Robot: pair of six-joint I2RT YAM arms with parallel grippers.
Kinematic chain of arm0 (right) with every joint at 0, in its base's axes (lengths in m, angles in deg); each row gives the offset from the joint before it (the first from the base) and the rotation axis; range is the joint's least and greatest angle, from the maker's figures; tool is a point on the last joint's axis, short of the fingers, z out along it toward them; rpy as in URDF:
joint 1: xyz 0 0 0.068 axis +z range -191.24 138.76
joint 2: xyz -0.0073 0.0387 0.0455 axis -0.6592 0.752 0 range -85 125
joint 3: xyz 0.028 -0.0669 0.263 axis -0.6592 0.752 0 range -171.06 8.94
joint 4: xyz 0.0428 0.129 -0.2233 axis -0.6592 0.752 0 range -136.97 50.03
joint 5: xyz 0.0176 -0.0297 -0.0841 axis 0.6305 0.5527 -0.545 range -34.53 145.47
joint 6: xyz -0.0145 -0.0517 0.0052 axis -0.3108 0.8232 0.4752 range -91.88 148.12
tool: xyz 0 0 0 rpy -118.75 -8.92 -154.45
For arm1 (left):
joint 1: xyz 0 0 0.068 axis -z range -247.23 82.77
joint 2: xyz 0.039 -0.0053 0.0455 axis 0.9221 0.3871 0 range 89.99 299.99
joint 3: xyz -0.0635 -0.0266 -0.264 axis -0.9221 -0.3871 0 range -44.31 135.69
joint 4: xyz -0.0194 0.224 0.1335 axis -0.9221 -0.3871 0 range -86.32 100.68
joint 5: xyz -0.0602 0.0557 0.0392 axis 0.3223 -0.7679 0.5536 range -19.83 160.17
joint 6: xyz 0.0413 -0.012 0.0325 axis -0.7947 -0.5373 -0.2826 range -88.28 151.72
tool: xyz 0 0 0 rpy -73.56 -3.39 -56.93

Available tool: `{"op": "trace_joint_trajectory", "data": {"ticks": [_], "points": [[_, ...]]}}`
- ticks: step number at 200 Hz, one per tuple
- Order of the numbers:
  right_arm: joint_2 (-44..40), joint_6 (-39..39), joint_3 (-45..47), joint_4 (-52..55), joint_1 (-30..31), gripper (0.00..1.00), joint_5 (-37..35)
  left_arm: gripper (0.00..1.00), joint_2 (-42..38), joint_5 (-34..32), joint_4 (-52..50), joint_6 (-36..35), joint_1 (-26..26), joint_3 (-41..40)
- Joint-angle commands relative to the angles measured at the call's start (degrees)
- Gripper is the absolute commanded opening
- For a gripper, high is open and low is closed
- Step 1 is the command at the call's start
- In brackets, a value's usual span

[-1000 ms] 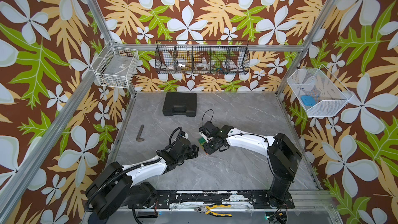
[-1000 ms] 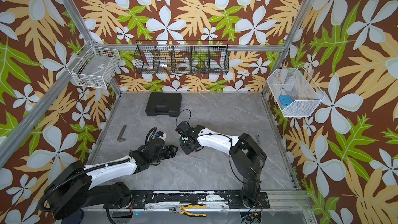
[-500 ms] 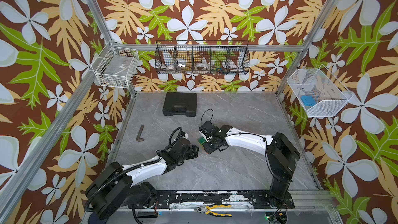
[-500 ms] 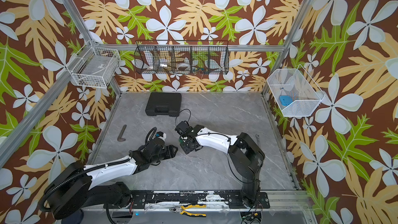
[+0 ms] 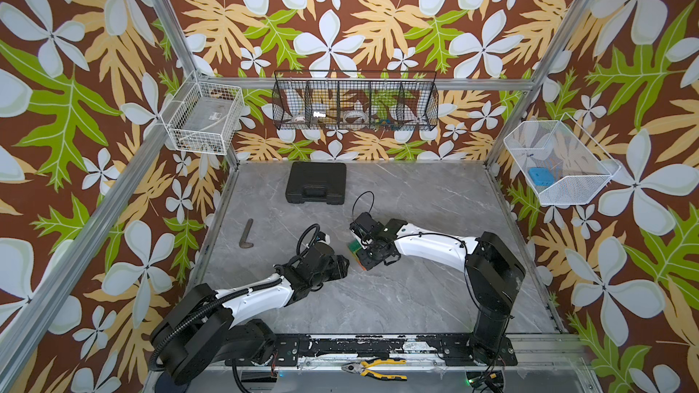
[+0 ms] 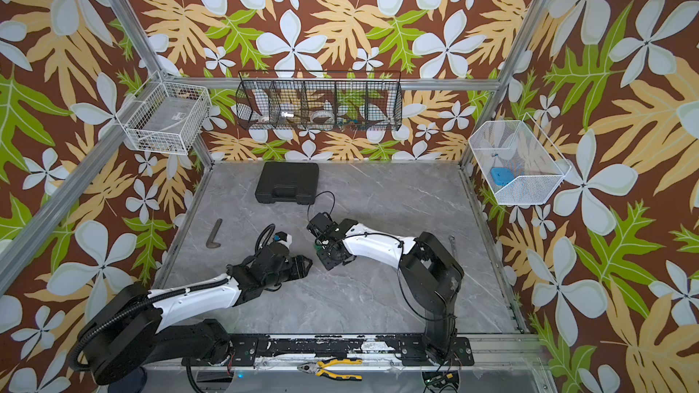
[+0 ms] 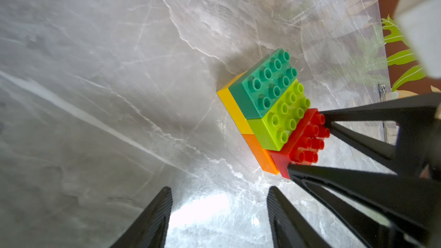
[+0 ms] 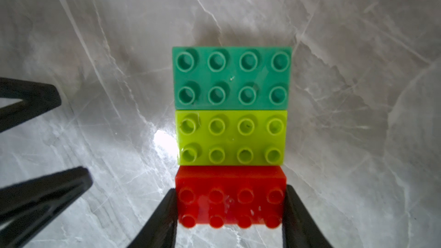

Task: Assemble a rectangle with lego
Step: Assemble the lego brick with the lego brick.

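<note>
The lego rectangle (image 7: 267,96) lies on the grey table. Its dark green brick (image 8: 231,78) and lime green brick (image 8: 230,137) sit side by side on top. Yellow (image 7: 232,106) and orange (image 7: 259,153) bricks lie beneath. The red brick (image 8: 230,201) sits next to the lime one over the orange, slightly tilted. My right gripper (image 8: 230,194) is shut on the red brick's two short ends. My left gripper (image 7: 219,189) hangs open and empty just beside the block, also seen low in a top view (image 5: 342,264). In both top views the arms hide most of the bricks.
A black case (image 5: 316,182) lies at the back of the table. A bent metal tool (image 5: 246,234) rests at the left and a small wrench (image 6: 452,243) at the right. Pliers (image 5: 374,368) lie on the front rail. Wire baskets (image 5: 355,103) hang on the walls.
The right arm has edged a little to the left, still gripping the red brick. The left arm stays put.
</note>
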Motion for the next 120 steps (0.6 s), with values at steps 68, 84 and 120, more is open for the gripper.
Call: {"op": "trace_joint_trajectory", "data": {"ticks": [68,84,120], "points": [[1.21,-0.48,-0.89,1.75,0.08,0.33,-0.42,0.66,-0.2,0.0,1.21,0.1,-0.14,-0.19],[1.43,-0.64,-1.11,1.97,0.12,0.33,-0.49,0.66,-0.25,-0.01,1.2,0.08,-0.14,-0.27],[2.24,-0.92,-1.68,3.33,0.13,0.32,-1.24,0.66,-0.53,-0.19,1.19,0.07,-0.14,-0.43]]}}
